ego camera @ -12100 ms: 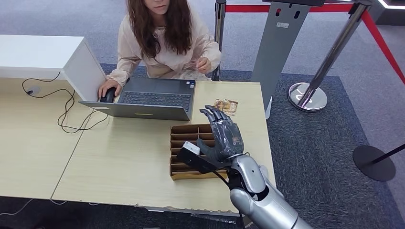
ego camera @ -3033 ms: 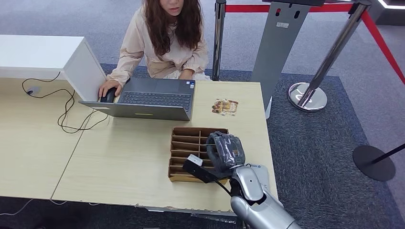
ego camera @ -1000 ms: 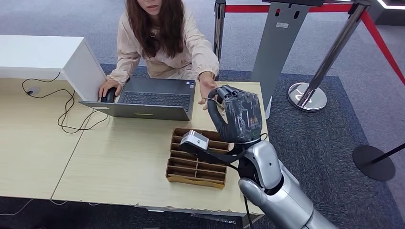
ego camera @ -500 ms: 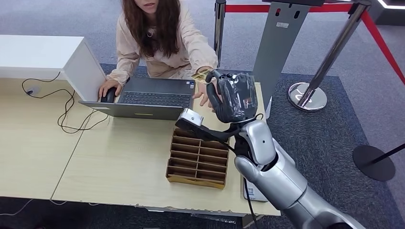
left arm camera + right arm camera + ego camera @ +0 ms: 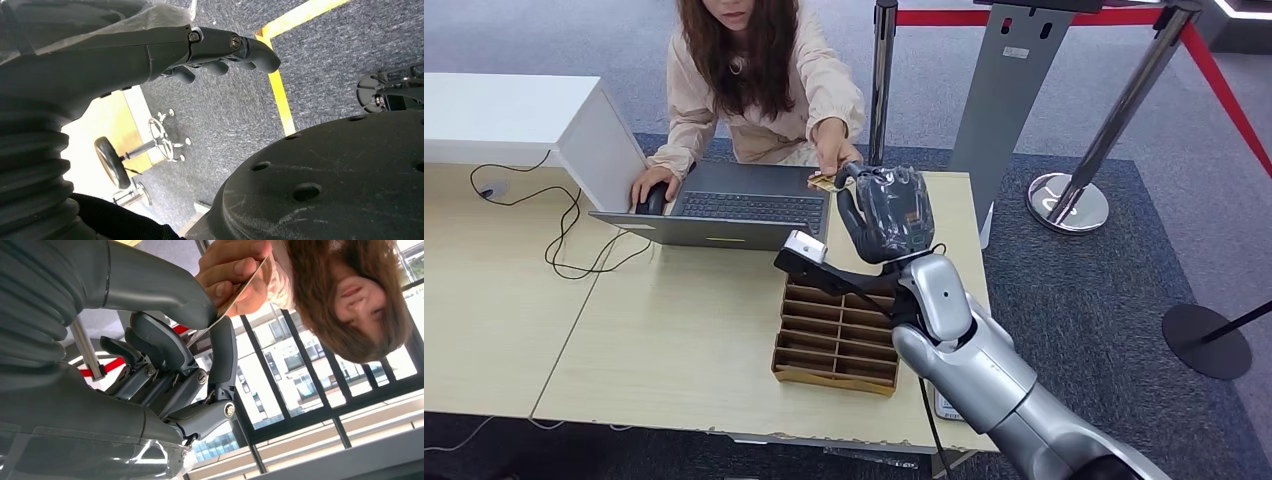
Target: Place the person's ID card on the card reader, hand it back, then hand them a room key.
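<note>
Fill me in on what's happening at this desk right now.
The robot's right hand is raised over the table toward the person. It pinches a card between thumb and a finger while the person's hand grips the same card, so a handover is underway. The person's other hand rests beside the laptop.

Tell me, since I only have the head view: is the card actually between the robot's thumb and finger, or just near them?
Observer: In the right wrist view, the card sits pinched between the thumb and a finger of the right robot hand.
Operator: Has the person taken hold?
Observer: Yes, the person's hand grips the card's far end.
Operator: And the left robot hand?
Observer: The left robot hand hangs over grey carpet, fingers curled, holding nothing.
</note>
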Controlling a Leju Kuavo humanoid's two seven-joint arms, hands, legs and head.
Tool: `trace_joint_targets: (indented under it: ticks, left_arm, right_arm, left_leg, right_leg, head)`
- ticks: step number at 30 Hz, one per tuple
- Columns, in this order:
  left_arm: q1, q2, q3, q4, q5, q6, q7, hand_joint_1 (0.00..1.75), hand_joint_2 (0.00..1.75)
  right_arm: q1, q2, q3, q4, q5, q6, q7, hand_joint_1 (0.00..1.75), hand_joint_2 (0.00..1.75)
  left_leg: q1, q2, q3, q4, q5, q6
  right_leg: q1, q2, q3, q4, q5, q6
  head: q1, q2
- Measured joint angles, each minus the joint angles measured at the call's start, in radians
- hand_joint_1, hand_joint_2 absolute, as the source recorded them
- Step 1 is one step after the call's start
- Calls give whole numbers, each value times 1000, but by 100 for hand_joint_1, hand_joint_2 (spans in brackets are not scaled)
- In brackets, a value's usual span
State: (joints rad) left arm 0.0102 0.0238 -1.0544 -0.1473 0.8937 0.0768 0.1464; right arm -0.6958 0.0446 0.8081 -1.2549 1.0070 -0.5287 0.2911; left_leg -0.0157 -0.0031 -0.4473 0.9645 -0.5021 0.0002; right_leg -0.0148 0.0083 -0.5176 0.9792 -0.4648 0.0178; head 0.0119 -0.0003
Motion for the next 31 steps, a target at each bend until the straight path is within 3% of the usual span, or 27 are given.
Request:
trace_joint_targets:
  ticks: [1,2,5,6,13,17,23,31]
  left_arm:
    - [0,-1,0,0,-1,0,0,0,0]
    - [0,-1,0,0,-1,1,0,0,0]
    - [-1,-3,0,0,-4,2,0,0,0]
    - [-1,-4,0,0,-4,2,-1,0,0]
    - [-2,-4,0,3,-10,6,-1,0,0]
    - [-2,-4,0,5,-10,9,-4,0,0]
    - [1,-4,0,6,-1,23,-16,0,0]
    - [4,-5,1,6,32,29,-7,0,0]
  right_arm:
    - [-1,3,0,10,-2,-1,0,174,175]
    - [-2,6,1,20,-4,-2,-1,152,175]
    - [-2,13,2,48,-12,-4,-1,26,175]
    - [-3,15,3,58,-17,-5,-2,4,175]
    - [4,22,2,94,-65,-33,-16,0,175]
    - [31,19,-3,72,-121,-57,-32,0,0]
    - [141,-14,-30,-135,-235,-104,-78,0,0]
    - [407,-79,-110,-526,-289,-171,-224,0,0]
  left_leg:
    - [0,0,0,0,0,0]
    - [0,0,0,0,0,0]
    - [0,0,0,0,0,0]
    - [0,0,0,0,0,0]
    - [0,0,0,0,0,0]
    - [0,0,0,0,0,0]
    - [-1,0,1,1,0,0]
    - [-1,1,1,1,-1,1]
  right_leg:
    - [0,0,0,0,0,0]
    - [0,0,0,0,0,0]
    - [0,0,0,0,0,0]
    - [0,0,0,0,0,0]
    - [0,0,0,0,0,0]
    - [0,0,0,0,0,0]
    - [0,0,-1,0,0,0]
    - [0,0,-1,-1,0,1]
  head:
    - [0,0]
    - [0,0]
    - [0,0]
    - [0,0]
    - [0,0]
    - [0,0]
    - [0,0]
    - [0,0]
